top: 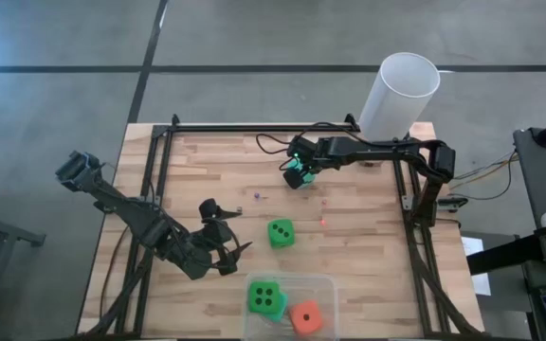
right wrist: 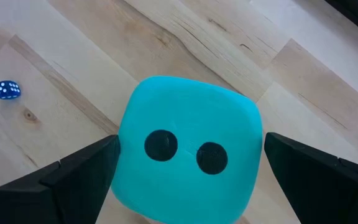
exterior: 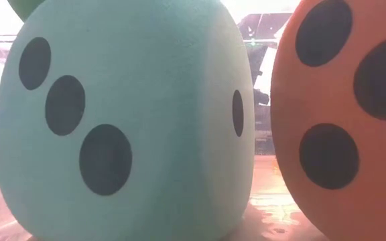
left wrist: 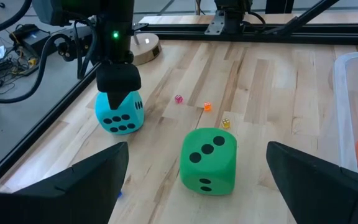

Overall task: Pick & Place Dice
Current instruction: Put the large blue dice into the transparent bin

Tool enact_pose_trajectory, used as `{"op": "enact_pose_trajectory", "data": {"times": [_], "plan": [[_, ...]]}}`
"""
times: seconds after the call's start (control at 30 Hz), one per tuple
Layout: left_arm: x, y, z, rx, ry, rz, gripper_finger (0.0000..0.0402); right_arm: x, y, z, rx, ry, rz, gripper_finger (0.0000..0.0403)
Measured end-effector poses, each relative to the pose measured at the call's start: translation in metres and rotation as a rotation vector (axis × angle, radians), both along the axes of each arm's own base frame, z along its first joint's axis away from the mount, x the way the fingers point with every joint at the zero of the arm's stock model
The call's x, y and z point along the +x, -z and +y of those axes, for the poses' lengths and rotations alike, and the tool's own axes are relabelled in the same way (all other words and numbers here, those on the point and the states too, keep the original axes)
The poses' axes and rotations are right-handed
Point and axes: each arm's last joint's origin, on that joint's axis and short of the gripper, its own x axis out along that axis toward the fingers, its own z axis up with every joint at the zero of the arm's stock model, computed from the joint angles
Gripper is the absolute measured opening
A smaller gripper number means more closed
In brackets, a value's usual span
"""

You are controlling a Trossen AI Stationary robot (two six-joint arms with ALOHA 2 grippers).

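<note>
A teal die (right wrist: 188, 149) sits on the wooden table (top: 368, 237) toward its far side, two pips up. My right gripper (right wrist: 191, 146) hangs over it, open, pointing steeply down, one finger close on either side; I see no touch. A green die (left wrist: 209, 160) rests on the table's middle, in front of my left gripper (top: 227, 237), which is open and holds nothing. A clear tub (top: 328, 284) at the near edge holds a green die (top: 265, 297), an orange-red die (top: 306, 317) and a teal die (exterior: 126, 127).
Tiny dice lie loose on the table: pink (left wrist: 178, 99), orange (left wrist: 207, 106), yellow (left wrist: 225, 123) and blue (right wrist: 6, 90). A white cylinder (top: 401, 95) stands on the far right corner. A black frame (top: 254, 126) runs along the table's edges.
</note>
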Motion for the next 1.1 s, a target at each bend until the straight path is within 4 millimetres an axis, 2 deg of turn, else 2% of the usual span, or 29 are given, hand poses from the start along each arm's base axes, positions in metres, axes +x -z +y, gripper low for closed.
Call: {"op": "enact_pose_trajectory", "data": {"times": [1.1], "plan": [[0.0000,0.0000,-0.0001,0.000,0.000,-0.001,0.0385,-0.0001,-0.0048,-0.0039,0.071,-0.027,-0.034,0.0400]]}}
